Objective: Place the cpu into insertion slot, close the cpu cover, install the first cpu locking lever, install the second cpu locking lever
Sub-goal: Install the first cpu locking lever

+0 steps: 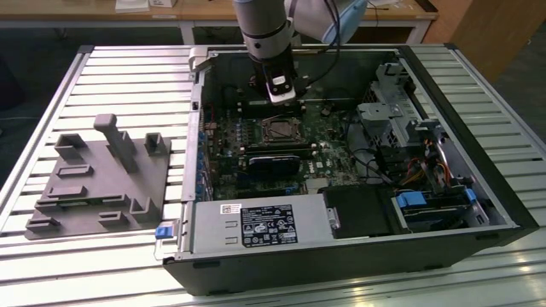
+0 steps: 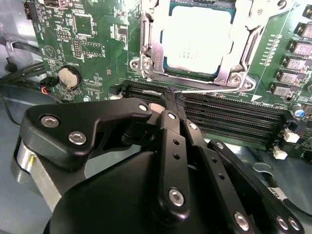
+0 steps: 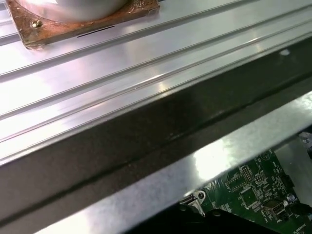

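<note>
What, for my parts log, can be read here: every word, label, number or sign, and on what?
Black label on the power supply box: printed lines and marks, not legible.
White sticker next to it: not legible.
cpu: faint print on its top, not legible.
Green circuit board: white markings, not legible.
Nothing can be quoted.

Black-linked pincer [image 2: 171, 100] with silver screws [image 2: 176, 196] on a grey arm [image 1: 260, 22].

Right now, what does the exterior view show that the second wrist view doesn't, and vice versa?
Exterior view: grey fixture plate on the slatted table, power supply, whole open case. Second wrist view: cpu seated, cpu cover down around it, coin cell. Both: end effector over the green board.
</note>
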`<control>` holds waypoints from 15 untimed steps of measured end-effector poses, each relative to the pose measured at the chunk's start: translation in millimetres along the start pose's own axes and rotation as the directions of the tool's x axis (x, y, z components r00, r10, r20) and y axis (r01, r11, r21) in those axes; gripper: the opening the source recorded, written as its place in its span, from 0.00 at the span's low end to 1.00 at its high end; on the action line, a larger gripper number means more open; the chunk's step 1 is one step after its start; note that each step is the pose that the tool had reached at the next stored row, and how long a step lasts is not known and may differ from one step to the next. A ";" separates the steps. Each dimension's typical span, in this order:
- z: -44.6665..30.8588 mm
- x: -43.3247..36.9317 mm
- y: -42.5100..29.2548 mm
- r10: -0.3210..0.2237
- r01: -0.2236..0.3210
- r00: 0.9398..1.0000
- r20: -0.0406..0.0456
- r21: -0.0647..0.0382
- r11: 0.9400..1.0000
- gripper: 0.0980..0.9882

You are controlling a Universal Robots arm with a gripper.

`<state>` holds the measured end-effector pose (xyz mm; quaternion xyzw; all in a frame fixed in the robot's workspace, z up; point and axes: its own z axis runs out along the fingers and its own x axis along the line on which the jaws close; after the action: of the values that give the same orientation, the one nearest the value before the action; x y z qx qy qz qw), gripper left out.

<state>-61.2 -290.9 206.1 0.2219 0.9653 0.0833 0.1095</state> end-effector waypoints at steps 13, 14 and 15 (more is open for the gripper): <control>4.7 1.1 -0.6 0.012 -0.013 1.000 0.005 0.007 1.000 0.01; 5.0 1.3 -0.4 0.012 -0.012 1.000 0.005 0.007 1.000 0.01; 5.4 1.4 -0.3 0.012 -0.012 1.000 0.005 0.007 1.000 0.01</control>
<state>-61.2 -289.8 200.6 0.2284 0.9640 0.0798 0.1107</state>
